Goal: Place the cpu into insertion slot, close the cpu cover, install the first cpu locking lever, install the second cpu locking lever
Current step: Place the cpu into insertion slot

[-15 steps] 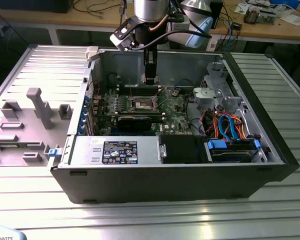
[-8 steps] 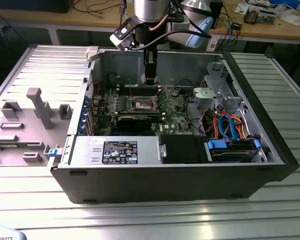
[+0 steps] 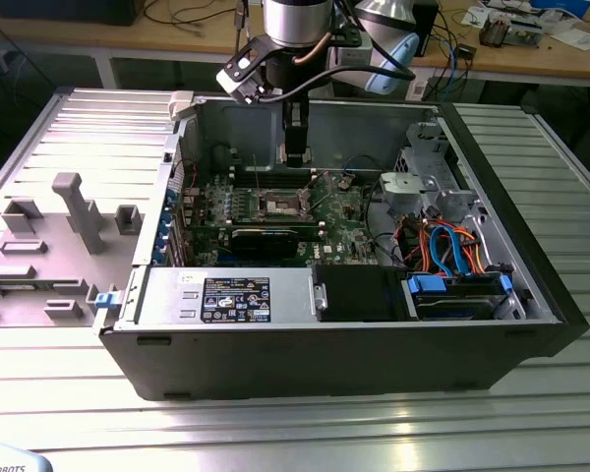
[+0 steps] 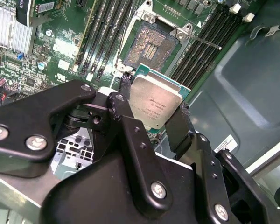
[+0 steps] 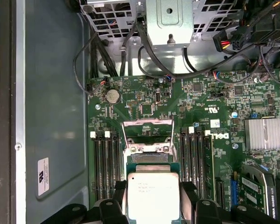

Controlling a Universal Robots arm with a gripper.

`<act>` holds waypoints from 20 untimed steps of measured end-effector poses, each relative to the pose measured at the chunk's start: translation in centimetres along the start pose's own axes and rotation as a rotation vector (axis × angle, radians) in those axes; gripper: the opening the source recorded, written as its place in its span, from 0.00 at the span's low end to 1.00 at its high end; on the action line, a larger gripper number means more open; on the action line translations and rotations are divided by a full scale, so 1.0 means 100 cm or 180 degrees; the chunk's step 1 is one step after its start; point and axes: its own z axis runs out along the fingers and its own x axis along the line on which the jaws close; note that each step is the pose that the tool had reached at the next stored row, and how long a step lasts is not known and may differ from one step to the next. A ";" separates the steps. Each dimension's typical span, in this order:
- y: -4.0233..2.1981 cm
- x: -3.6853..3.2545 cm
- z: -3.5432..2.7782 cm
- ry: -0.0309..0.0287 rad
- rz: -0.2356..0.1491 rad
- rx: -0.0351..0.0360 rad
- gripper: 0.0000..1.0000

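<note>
Cpu (image 4: 156, 105) in jaws over motherboard

Dull grey, green-edged cpu (image 4: 156, 105) — green motherboard (image 5: 130, 95), insertion slot (image 4: 149, 44) apparently gold-brown.

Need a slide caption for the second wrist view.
Gripper holding the cpu by two edges, short of the uncovered insertion slot on the motherboard.

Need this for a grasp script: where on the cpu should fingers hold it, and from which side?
By two opposite thin edges, coming from its metal-face side. The cpu is a thin flat square, and the gripper pinches it that way, leaving the face clear.
</note>
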 end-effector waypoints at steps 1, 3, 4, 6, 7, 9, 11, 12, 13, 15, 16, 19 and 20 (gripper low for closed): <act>0.0000 0.0000 0.0001 0.0000 0.0000 0.0000 0.55; 0.0000 0.0000 0.0002 0.0000 0.0000 0.0000 0.55; 0.0000 0.0000 0.0003 0.0001 0.0000 0.0000 0.55; 0.0000 0.0000 0.0003 0.0000 0.0000 0.0000 0.55; 0.0000 0.0000 0.0003 0.0000 0.0000 0.0000 0.55; 0.0000 0.0000 0.0004 0.0001 0.0000 0.0000 0.55; 0.0000 -0.0001 0.0007 0.0002 0.0000 0.0000 0.55; 0.0000 -0.0001 0.0009 0.0003 0.0000 0.0000 0.55; -0.0001 -0.0001 0.0015 0.0009 0.0000 0.0000 0.55; -0.0007 -0.0003 0.0051 0.0015 0.0001 0.0000 0.55; -0.0015 -0.0004 0.0075 0.0018 -0.0002 0.0001 0.55; -0.0027 -0.0006 0.0123 0.0027 -0.0016 0.0002 0.55; -0.0034 -0.0007 0.0137 0.0030 -0.0028 0.0002 0.55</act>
